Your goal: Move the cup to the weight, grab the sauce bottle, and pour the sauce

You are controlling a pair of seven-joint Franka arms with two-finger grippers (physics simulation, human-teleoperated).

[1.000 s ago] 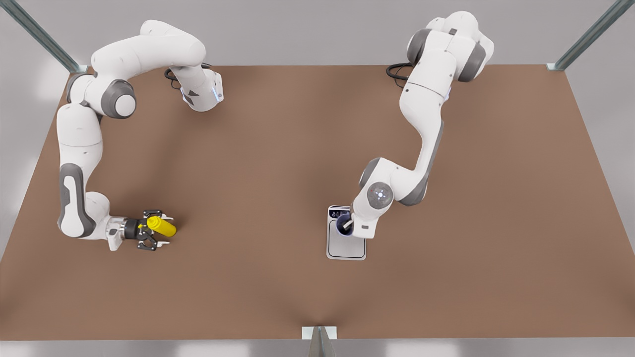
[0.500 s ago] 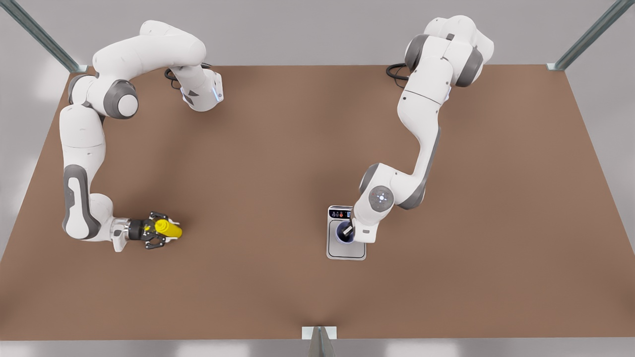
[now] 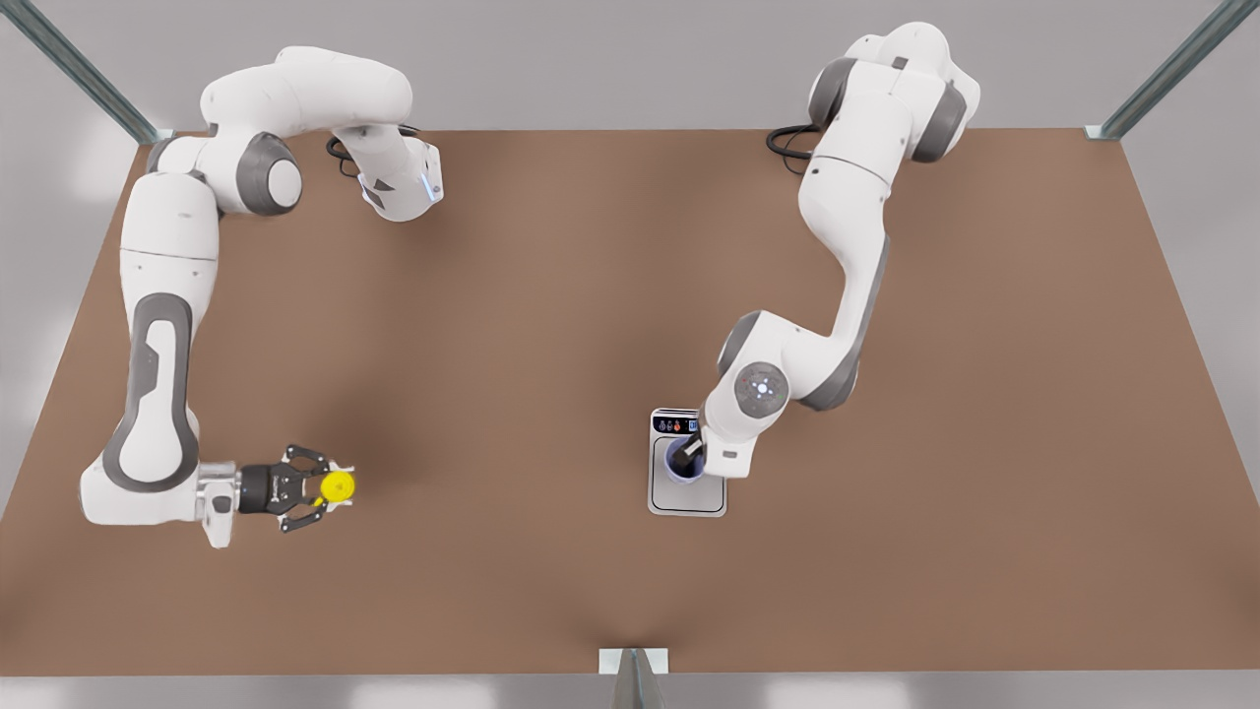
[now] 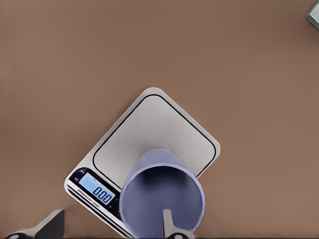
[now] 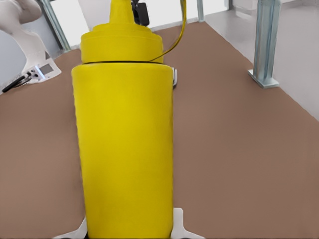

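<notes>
The lavender cup (image 3: 682, 463) (image 4: 162, 194) stands upright on the weight (image 3: 689, 497) (image 4: 149, 134), at the display end of its silver plate. My left gripper (image 3: 692, 451) (image 4: 108, 223), on the front view's right, hovers over the cup and is open. One of its fingers (image 4: 167, 221) is inside the rim and the other is well outside the cup wall. On the front view's left, my right gripper (image 3: 320, 485) (image 5: 129, 231) is shut on the yellow sauce bottle (image 3: 339, 484) (image 5: 124, 139). The bottle is upright, with its nozzle pointing up.
The brown table (image 3: 512, 325) stretches open between the two arms. Metal frame posts stand at the far corners (image 3: 1102, 130) and a bracket (image 3: 633, 662) sits at the middle of the near edge. The scale's display (image 4: 97, 190) reads zeros.
The right gripper closed on the standing bottle and lifted it, moving slightly toward the near edge. The left arm settled the cup on the scale and shifted slightly.
</notes>
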